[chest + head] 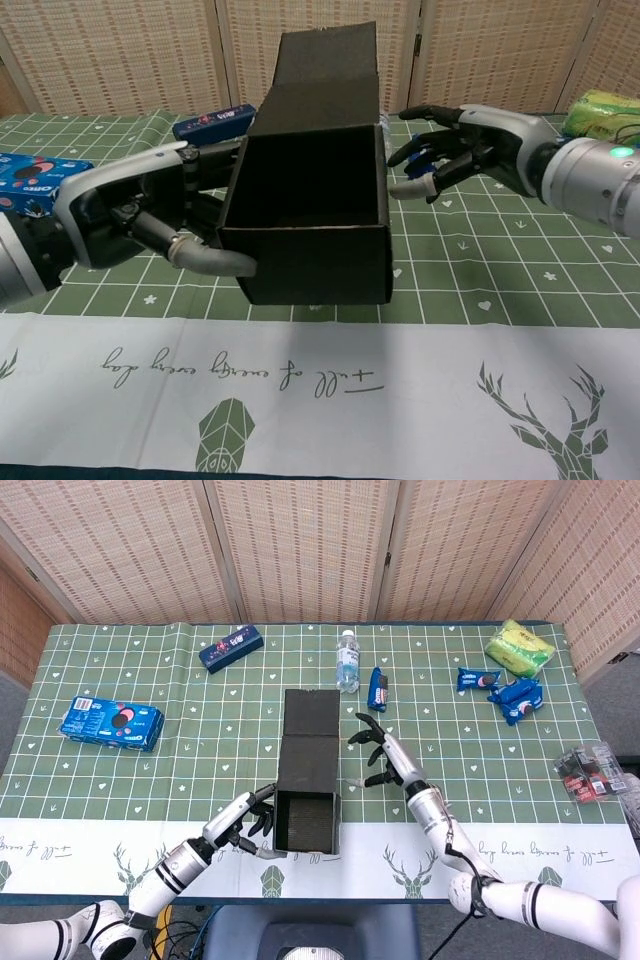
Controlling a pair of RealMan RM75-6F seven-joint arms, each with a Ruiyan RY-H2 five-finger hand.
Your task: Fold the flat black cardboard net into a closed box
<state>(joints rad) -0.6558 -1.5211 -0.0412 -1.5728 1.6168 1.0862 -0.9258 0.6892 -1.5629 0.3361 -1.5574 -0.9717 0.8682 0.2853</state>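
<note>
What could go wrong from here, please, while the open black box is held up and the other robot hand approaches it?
The left robot hand holds the black box by one side wall only, so the box could twist or slip when pushed. The right robot hand comes in with fingers spread beside the box's right wall; it might knock the box instead of catching the raised lid flap. The water bottle stands just behind and could be toppled.
</note>
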